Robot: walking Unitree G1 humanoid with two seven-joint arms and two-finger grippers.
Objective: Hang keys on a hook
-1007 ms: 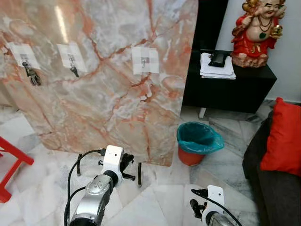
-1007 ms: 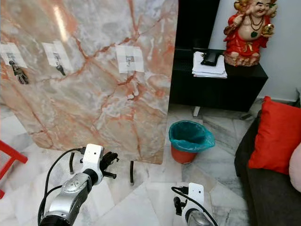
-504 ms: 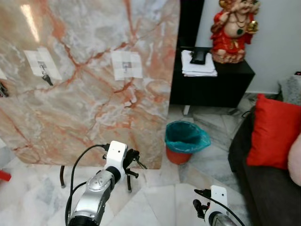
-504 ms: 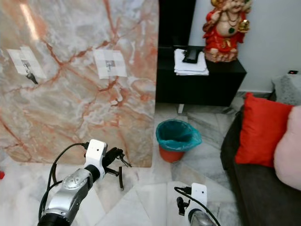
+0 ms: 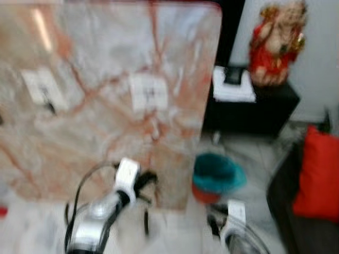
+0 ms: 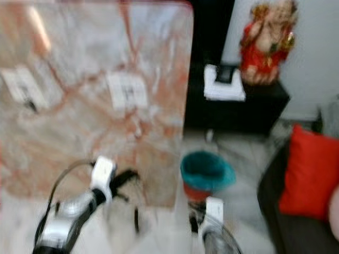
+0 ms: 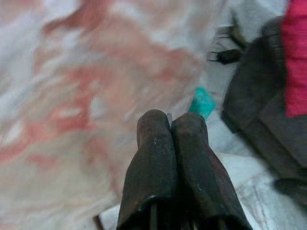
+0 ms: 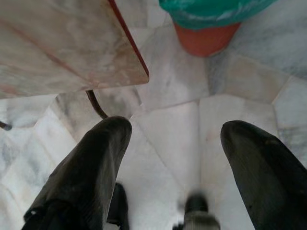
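The left tool [image 7: 170, 127] has its two black fingers pressed tight together, and a thin sliver of metal pokes out between the tips; this is probably the keys [image 7: 169, 116], though blur makes it too small to be sure. In the head views the left tool [image 5: 144, 180] is raised in front of the robot, low against the foot of the marble slab [image 5: 106, 69], pointing towards it.

The right tool [image 8: 175, 158] has its fingers spread wide with nothing between them. It hangs low over the marble floor [image 8: 177, 124], with the slab's lower corner and the orange bin with a teal liner [image 8: 211, 24] just ahead of it.

The relation that matters: the nearest free hook [image 5: 150, 94] sits on a white taped patch well above the left tool and slightly to its right, up the face of the slab. A second patch [image 5: 41, 87], with something dark hanging from it, lies further to the left. The left arm is the nearer one and holds the load, so the coming move is likely a lift up the slab towards that middle patch.

Beyond the slab's right edge stand a black cabinet [image 5: 254, 111] with a red figurine [image 5: 275, 45] on it, and a red cushion [image 5: 318, 174] on a dark sofa.
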